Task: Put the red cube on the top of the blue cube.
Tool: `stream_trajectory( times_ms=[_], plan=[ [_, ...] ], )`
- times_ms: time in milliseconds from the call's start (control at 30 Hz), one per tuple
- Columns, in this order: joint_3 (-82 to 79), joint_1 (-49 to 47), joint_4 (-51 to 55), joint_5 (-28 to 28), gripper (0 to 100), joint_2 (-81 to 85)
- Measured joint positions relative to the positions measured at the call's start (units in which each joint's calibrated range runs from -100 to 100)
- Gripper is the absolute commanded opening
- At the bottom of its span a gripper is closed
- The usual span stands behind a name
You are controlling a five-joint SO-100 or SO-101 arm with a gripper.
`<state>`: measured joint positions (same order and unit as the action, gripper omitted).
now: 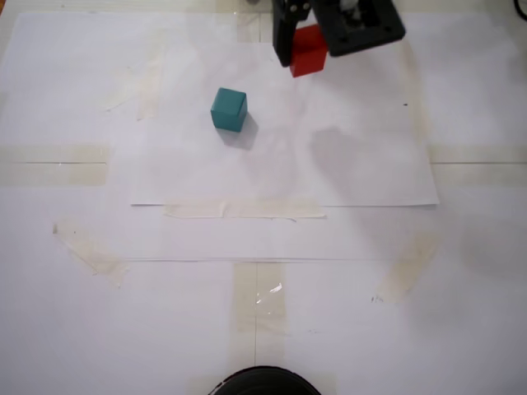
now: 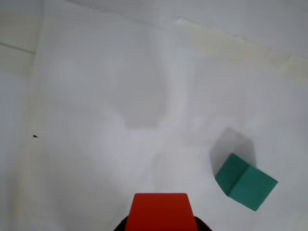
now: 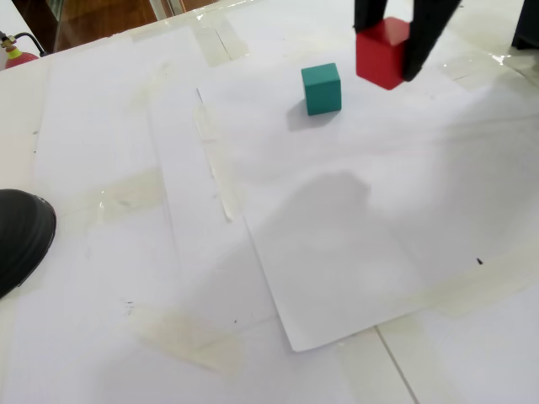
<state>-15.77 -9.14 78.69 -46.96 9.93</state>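
Matte red, plain on every face: that is the red cube [image 3: 383, 52] I have between my two black fingers [image 3: 425, 38]. My gripper [image 3: 394, 57] is closed just to the cube's width, one finger flat against each side, and in that fixed view the cube hangs clear of the paper with its shadow lying apart from it on the sheet. In a fixed view from above, the cube [image 1: 310, 51] sits partly under my dark plastic body near the top edge. My wrist view shows only its top face [image 2: 161, 211] at the bottom edge, square-cornered and dull.

The blue cube [image 1: 229, 109] is teal, equally matte, with sharp edges and no marking. It stands on the paper by itself, near the red one but not touching it; in the wrist view it lies to the right [image 2: 245, 181], turned corner-on, with a soft shadow behind it.

Neither cube carries a label or writing, and I can read none anywhere else.

The white paper sheet [image 3: 354, 227] is smooth and slightly rippled, held down by strips of yellowish clear tape [image 1: 243, 211]. A rounded black object [image 3: 21, 236] pokes in at the left edge of a fixed view.
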Motion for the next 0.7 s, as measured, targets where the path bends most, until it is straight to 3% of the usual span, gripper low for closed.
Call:
stream_trajectory(
  times_ms=[700],
  plan=[
    [3.16, 11.55, -4.96, -0.73, 7, -8.59]
  ],
)
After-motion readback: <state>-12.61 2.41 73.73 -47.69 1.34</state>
